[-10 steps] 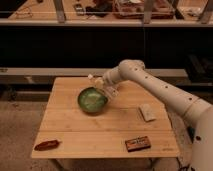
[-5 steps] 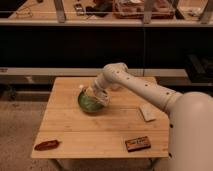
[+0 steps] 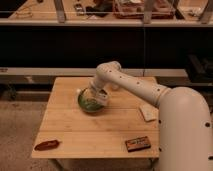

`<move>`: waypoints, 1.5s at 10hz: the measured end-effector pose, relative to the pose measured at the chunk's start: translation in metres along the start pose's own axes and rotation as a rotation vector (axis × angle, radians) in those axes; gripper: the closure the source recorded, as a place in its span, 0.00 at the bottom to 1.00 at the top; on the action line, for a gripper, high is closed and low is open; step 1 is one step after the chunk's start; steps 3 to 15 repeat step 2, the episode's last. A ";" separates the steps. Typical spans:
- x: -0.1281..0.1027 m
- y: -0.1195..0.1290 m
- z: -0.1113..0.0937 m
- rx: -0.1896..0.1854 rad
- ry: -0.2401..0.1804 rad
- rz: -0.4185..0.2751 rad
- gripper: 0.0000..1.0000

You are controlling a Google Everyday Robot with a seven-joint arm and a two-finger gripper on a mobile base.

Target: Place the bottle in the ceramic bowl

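The green ceramic bowl (image 3: 87,104) sits on the wooden table (image 3: 90,131), left of its middle. My gripper (image 3: 98,95) is right over the bowl, at its right rim, with the white arm reaching in from the right. The bottle does not show on its own; the gripper covers the place where it could be. I cannot tell whether it is lying in the bowl, but the open gripper is not holding it.
A flat white packet (image 3: 148,112) lies at the table's right edge. A brown bar (image 3: 137,144) lies near the front right. A reddish-brown item (image 3: 46,145) lies at the front left corner. Dark shelving stands behind the table.
The gripper has swung from the bowl's upper right to down over the bowl. The arm has folded in closer to the camera.
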 end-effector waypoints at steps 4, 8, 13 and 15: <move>-0.001 0.001 -0.001 -0.002 0.000 0.003 0.20; -0.001 0.001 -0.001 -0.002 0.000 0.003 0.20; -0.001 0.001 -0.001 -0.002 0.000 0.003 0.20; -0.001 0.001 -0.001 -0.002 0.000 0.003 0.20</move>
